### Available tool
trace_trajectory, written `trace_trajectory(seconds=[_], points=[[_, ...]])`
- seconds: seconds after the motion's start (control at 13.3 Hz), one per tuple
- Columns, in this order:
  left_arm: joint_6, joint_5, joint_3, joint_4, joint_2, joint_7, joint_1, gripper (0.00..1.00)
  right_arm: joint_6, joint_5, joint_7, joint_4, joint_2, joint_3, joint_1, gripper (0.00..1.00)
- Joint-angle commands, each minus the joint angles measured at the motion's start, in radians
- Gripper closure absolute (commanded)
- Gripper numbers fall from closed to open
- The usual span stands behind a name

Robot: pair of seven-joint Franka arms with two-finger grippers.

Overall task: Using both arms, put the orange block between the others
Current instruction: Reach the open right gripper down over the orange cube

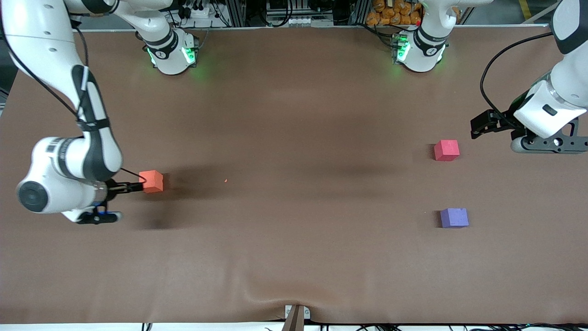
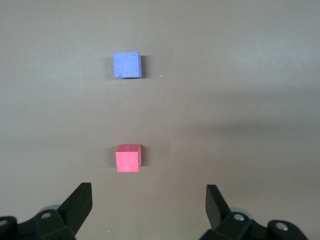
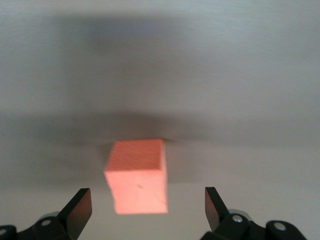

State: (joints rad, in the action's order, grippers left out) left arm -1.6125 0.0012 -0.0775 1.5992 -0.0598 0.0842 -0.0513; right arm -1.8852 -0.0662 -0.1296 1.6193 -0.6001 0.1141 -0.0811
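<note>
right hand [image 3: 147, 210] open at orange block [image 3: 137, 182] | left hand [image 2: 147, 207] open — wrist-only

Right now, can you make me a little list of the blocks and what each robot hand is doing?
orange block: on the table toward the right arm's end, not lifted
right tool: open, fingers still above the orange block
pinkish-red block: toward the left arm's end
purple block: nearer the front camera than the pinkish-red block, gap between them
left tool: open, holding nothing, high above the table
</note>
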Motion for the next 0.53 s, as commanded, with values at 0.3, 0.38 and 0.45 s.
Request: trace_trajectory(seconds=[0.3,0.38,0.45], points=[[-0.003,-0.001,-0.005,0.002,0.002,0.015,0.004,0.0,-0.064,-0.004,-0.037,0.004,-0.035,0.007,-0.023,0.0],[-0.003,-0.001,-0.005,0.002,0.0,0.015,0.004,0.0,-0.064,-0.003,-0.045,0.005,-0.035,0.007,-0.02,0.0],[-0.003,-0.001,-0.005,0.004,0.0,0.015,0.004,0.0,-0.064,-0.003,-0.044,0.019,-0.041,0.007,-0.019,0.0]])
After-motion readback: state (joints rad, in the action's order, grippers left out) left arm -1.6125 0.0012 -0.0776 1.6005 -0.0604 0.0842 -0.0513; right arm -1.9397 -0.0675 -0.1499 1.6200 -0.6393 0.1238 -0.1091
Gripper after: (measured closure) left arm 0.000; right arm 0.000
